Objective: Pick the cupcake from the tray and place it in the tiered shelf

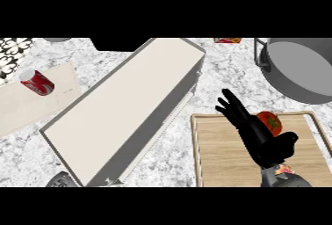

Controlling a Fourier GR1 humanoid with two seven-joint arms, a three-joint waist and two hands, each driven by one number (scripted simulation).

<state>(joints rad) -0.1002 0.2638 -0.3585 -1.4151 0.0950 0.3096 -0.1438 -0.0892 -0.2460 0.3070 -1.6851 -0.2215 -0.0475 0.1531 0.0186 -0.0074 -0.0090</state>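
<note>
My right hand (258, 135) hovers over the wooden tray (220, 158) at the lower right, open, fingers straight and pointing up-left, thumb out to the right. Just behind the hand lies a red round thing with a green top (271, 121), partly hidden by it. A small speckled, colourful bit (283, 169) peeks out beside my wrist; I cannot tell what it is. The tiered shelf (123, 110), long and cream with grey sides, lies diagonally across the middle, left of the tray. My left hand only just shows at the bottom left edge.
A red soda can (37, 82) lies on a beige mat (26, 105) at the left. A large grey pot (304, 70) stands at the upper right. A small red and yellow item (228, 40) sits at the top edge.
</note>
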